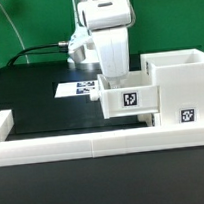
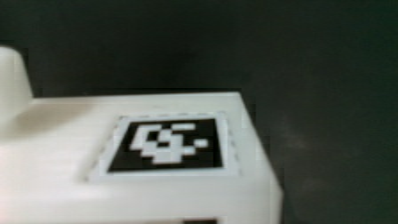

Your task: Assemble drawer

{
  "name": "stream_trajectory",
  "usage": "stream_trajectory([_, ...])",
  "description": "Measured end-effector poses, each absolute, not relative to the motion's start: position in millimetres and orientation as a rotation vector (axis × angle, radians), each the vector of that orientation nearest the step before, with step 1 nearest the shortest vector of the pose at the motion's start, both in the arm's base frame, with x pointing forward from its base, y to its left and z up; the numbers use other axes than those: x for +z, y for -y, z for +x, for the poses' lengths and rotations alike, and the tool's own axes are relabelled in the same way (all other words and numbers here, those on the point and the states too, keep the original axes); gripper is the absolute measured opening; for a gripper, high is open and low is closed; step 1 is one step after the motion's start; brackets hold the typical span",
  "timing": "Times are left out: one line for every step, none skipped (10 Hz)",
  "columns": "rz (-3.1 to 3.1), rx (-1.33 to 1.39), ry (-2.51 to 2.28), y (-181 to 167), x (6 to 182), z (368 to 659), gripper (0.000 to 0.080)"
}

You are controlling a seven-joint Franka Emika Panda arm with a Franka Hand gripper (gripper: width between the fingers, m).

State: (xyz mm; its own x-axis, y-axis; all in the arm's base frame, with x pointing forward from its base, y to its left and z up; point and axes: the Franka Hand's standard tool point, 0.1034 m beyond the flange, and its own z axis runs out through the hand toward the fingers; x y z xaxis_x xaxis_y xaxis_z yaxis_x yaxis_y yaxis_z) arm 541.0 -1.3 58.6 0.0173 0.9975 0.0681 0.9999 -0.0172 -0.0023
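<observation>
The large hollow white drawer box (image 1: 184, 88) stands at the exterior view's right, with a tag on its front. A smaller white tray (image 1: 127, 100) with a tagged front sits against the box's open side, raised off the black table. My gripper (image 1: 119, 80) reaches down into the tray from above, and its fingertips are hidden behind the tray wall. It appears to be shut on the tray. The wrist view shows a close white tagged face (image 2: 166, 147) and a white edge (image 2: 15, 85) beside it. A second tray is in view beneath the first.
The marker board (image 1: 79, 89) lies flat behind the tray. A low white wall (image 1: 64, 146) runs along the table's front, with a short arm (image 1: 1, 123) at the exterior view's left. A green backdrop and a black cable are at the back.
</observation>
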Motion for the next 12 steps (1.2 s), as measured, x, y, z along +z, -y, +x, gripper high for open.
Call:
stream_trajectory([-2.208,-0.073,2.163,0.2,58.6,540.9,0.0042])
stream_trajectory([-2.222,-0.074,2.147,-2.4,58.2,540.4,0.0042])
stream_trajectory([-2.232,-0.072,2.135,-5.8,57.1,539.1,0.0042])
stream_trajectory([-2.236,-0.073,2.131,-8.5,57.1,539.3,0.0042])
stream_trajectory([-2.238,-0.074,2.127,-10.8,57.1,539.3,0.0042])
stream_trajectory([-2.241,-0.073,2.124,-9.3,57.1,539.3,0.0042])
stream_trajectory([-2.242,-0.073,2.123,-9.0,57.1,539.3,0.0042])
stream_trajectory([-2.242,-0.073,2.123,-8.9,57.0,539.2,0.0042])
stream_trajectory([-2.235,-0.071,2.132,-10.1,56.9,539.2,0.0042])
stream_trajectory([-2.197,-0.062,2.188,-16.6,57.0,539.8,0.0042])
stream_trajectory([-2.187,-0.060,2.197,-21.8,57.1,539.9,0.0042])
stream_trajectory([-2.182,-0.056,2.200,-24.9,57.3,539.7,0.0042])
